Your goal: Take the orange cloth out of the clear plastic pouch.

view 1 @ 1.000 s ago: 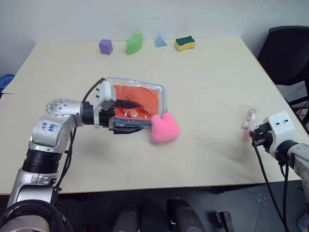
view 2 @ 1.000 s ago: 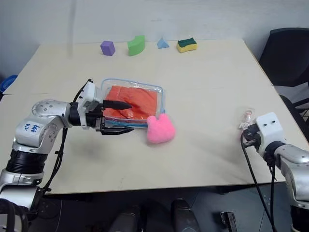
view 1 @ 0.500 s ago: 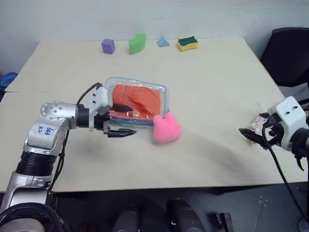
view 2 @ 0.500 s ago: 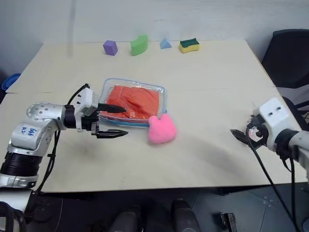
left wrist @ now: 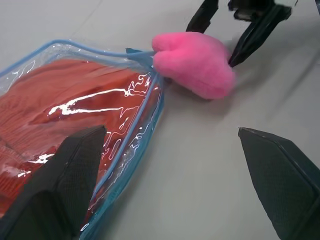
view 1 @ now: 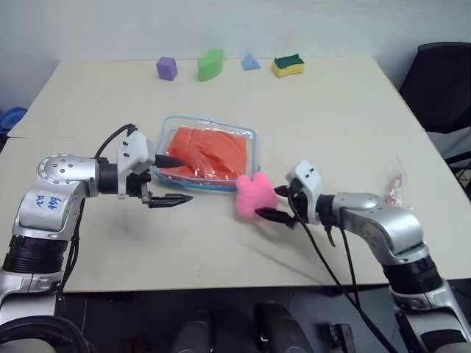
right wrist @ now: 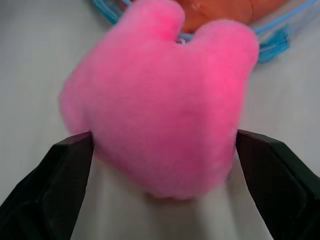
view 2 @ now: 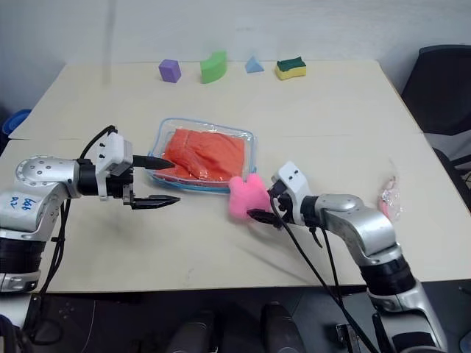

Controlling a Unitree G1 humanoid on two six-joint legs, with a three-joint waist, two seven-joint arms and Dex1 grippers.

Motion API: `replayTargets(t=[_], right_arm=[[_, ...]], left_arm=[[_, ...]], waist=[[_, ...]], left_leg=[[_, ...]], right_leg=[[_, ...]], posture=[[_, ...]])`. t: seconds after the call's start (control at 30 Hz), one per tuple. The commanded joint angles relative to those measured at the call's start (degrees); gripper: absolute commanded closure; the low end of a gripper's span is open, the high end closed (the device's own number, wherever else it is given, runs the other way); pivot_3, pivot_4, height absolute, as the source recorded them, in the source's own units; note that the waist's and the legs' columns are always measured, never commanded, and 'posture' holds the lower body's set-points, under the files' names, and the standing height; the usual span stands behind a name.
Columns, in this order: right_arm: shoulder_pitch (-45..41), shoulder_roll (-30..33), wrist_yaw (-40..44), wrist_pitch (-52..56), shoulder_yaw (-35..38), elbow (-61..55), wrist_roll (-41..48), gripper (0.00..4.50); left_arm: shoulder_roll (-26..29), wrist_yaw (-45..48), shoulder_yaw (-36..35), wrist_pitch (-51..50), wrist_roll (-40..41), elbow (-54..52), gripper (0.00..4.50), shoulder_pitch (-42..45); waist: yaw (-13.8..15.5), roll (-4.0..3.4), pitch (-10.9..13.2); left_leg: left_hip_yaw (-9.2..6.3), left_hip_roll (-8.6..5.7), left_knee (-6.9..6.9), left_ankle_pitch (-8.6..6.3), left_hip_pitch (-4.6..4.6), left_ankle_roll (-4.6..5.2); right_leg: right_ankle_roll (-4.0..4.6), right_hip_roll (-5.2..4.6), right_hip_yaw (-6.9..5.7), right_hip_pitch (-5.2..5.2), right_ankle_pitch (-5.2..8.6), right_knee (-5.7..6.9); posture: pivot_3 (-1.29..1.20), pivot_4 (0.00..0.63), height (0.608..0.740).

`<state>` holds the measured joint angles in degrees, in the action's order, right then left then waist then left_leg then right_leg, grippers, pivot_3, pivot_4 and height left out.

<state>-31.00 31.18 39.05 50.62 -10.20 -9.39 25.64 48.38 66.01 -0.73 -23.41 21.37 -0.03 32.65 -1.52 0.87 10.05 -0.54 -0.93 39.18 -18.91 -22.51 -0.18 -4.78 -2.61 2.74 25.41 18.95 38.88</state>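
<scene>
From the left eye view, the pouch (view 1: 208, 153) lies flat on the table (view 1: 331, 118) with the orange cloth (view 1: 207, 150) inside it. The left claw (view 1: 171, 180) stands at the pouch's near left edge, its 2 fingers spread wide, the upper fingertip over the pouch rim and the lower one over bare table in front of the pouch; it grips nothing. A pink plush (view 1: 253, 194) rests against the pouch's near right corner. The right claw (view 1: 274, 204) is at the plush's right side, open, 1 finger at the upper edge of the plush and 1 at the lower; whether they touch it I cannot tell. Well to the right of the pouch lies a small pink-and-clear wrapper (view 1: 396, 188). Behind the pouch, along the far table edge, stand a purple cube (view 1: 166, 68), a green block (view 1: 210, 65), a blue pyramid (view 1: 249, 62) and a yellow-green sponge (view 1: 288, 65). The right eye view shows the same layout. In the left wrist view, 1 dark finger (left wrist: 60, 195) lies over the pouch's blue edging and the other over the table, wide apart, with the plush touching the pouch corner beyond. In the right wrist view, the plush sits between the 2 spread fingers, the pouch's blue edge just behind it.
</scene>
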Motion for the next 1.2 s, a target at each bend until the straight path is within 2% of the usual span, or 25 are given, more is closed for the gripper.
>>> replayTargets(t=[0.03, 0.27, 0.4, 0.43, 0.57, 0.67, 0.77, 0.9, 1.0, 1.2], right_arm=[[-1.86, -2.09, 1.12, -2.0, 0.64, 0.84, 0.29, 0.91], [-2.67, -4.47, 5.7, -0.67, -2.47, -2.38, 2.38, 3.29], [-4.8, -7.88, 5.83, -2.05, -5.97, 0.09, 0.16, 4.44], [-5.13, -8.56, 6.02, -2.53, -6.86, 0.64, -0.4, 4.47], [-6.31, -10.36, 5.86, -6.59, -12.26, 5.13, -6.09, 4.47], [-6.31, -10.91, 4.71, -8.88, -13.26, 7.11, -9.04, 4.47], [-5.77, -10.66, 4.25, -7.97, -11.43, 5.97, -8.89, 3.66], [-4.43, -8.46, 5.22, -6.86, -10.68, 1.57, -8.57, 2.21], [-3.08, -5.08, 6.63, -6.53, -10.14, -4.67, -8.19, 1.19], [-2.99, 0.21, 8.08, -2.54, -6.7, -13.79, -5.43, 1.19]], left_arm=[[1.52, -0.89, -3.03, -1.08, 1.21, -4.13, 0.0, -1.33], [1.96, -2.72, -5.02, -2.92, 2.09, -7.73, 0.0, -4.43], [1.59, -3.36, -4.81, -3.79, 2.25, -8.79, 0.0, -4.45], [1.47, -3.44, -4.65, -3.98, 2.32, -8.84, 0.0, -4.26], [0.85, -3.28, -3.42, -4.17, 2.19, -8.36, 0.0, -3.23], [-0.14, -3.08, -1.81, -4.28, 2.07, -8.68, 0.0, -2.65], [-1.3, -2.79, -0.18, -4.23, 1.89, -9.09, 0.0, -2.27], [-2.42, -1.78, 2.98, -1.81, 0.03, -9.14, 0.0, -2.56], [-4.43, -2.8, 7.25, 2.22, -4.61, -6.58, 0.0, -1.39], [-8.35, -4.38, 11.22, 7.31, -9.98, -2.59, 0.0, 0.55]], waist=[[-0.1, 0.0, 0.0], [-0.25, 0.0, 0.0], [-0.26, 0.0, 0.0], [-0.25, 0.0, 0.0], [-0.26, 0.01, -0.01], [-0.26, 0.02, -0.02], [-0.28, 0.03, -0.03], [-0.27, 0.03, -0.03], [-0.08, 0.03, -0.02], [-0.07, 0.03, -0.02]], left_leg=[[-0.01, 0.01, 0.0, 0.0, 0.01, 0.0], [-0.07, 0.04, -0.03, -0.01, 0.01, -0.01], [-0.07, 0.03, -0.03, -0.01, 0.01, -0.01], [-0.08, 0.03, -0.03, -0.01, 0.01, -0.01], [-0.1, 0.03, -0.02, -0.01, 0.01, -0.02], [-0.09, 0.02, -0.02, -0.01, 0.02, -0.03], [-0.11, 0.02, -0.01, 0.0, 0.04, -0.04], [-0.12, 0.03, -0.02, 0.0, 0.04, -0.05], [-0.12, 0.01, -0.01, 0.0, 0.03, -0.05], [-0.19, -0.02, 0.02, -0.01, 0.0, -0.04]], right_leg=[[0.0, 0.0, -0.01, 0.0, 0.0, 0.0], [0.0, 0.05, -0.06, 0.0, 0.0, 0.01], [0.0, 0.04, -0.07, 0.0, 0.0, 0.01], [0.0, 0.04, -0.08, 0.0, 0.0, 0.02], [0.0, 0.03, -0.11, 0.0, 0.0, 0.01], [0.0, 0.02, -0.13, -0.01, 0.0, 0.01], [0.0, 0.02, -0.14, -0.02, 0.0, 0.03], [0.0, 0.03, -0.14, -0.02, 0.0, 0.04], [0.0, 0.01, -0.14, -0.02, 0.0, 0.01], [0.0, 0.01, -0.19, -0.04, 0.0, -0.01]], posture=[[0.0, 0.15, 0.74], [0.0, 0.15, 0.74], [0.0, 0.15, 0.74], [0.0, 0.15, 0.74], [0.0, 0.15, 0.74], [0.0, 0.15, 0.74], [0.0, 0.15, 0.74], [0.0, 0.15, 0.74], [0.0, 0.15, 0.74], [0.0, 0.15, 0.74]])
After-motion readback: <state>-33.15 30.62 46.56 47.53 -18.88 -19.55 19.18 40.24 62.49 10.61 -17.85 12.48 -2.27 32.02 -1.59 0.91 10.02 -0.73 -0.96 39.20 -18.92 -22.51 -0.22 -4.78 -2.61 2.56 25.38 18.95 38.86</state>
